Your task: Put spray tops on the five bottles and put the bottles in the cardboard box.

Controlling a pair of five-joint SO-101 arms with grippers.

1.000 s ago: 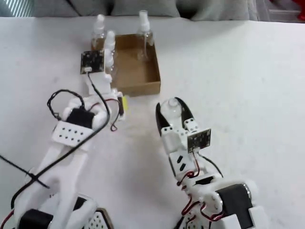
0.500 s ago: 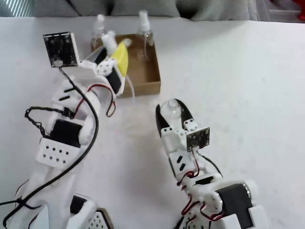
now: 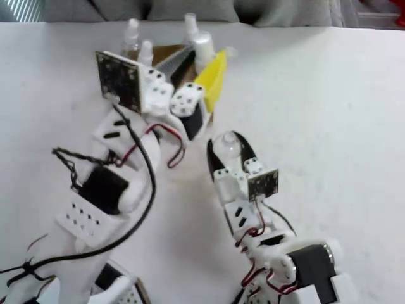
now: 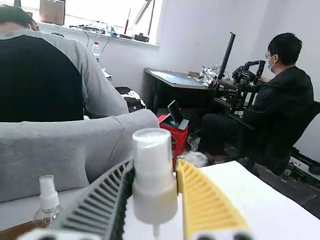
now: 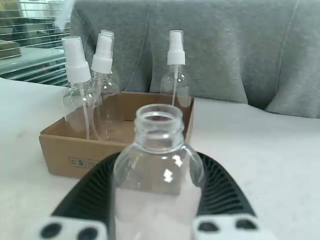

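My left gripper [image 3: 206,58] is raised over the cardboard box [image 3: 163,52], shut on a white spray top [image 3: 204,43]. In the left wrist view the spray top [image 4: 154,172] stands upright between the grey and yellow fingers of the left gripper [image 4: 155,169]. Nearer on the table, my right gripper [image 3: 230,140] is shut on a clear bottle [image 3: 229,147] that has no top. The right wrist view has this open-necked bottle [image 5: 159,165] upright in the right gripper [image 5: 159,159], facing the box [image 5: 65,145]. Four topped bottles [image 5: 80,95] [image 5: 105,75] [image 5: 175,75] stand in the box.
The left arm [image 3: 120,152] covers much of the box from above. A grey cushion [image 5: 225,50] lies behind the table's far edge. White tabletop [image 3: 329,107] stretches to the right of the box and the right arm.
My left arm has lifted from the table by the near left corner of the box and swung right, over the box, with the spray top held up. The right arm and its bottle have stayed put.
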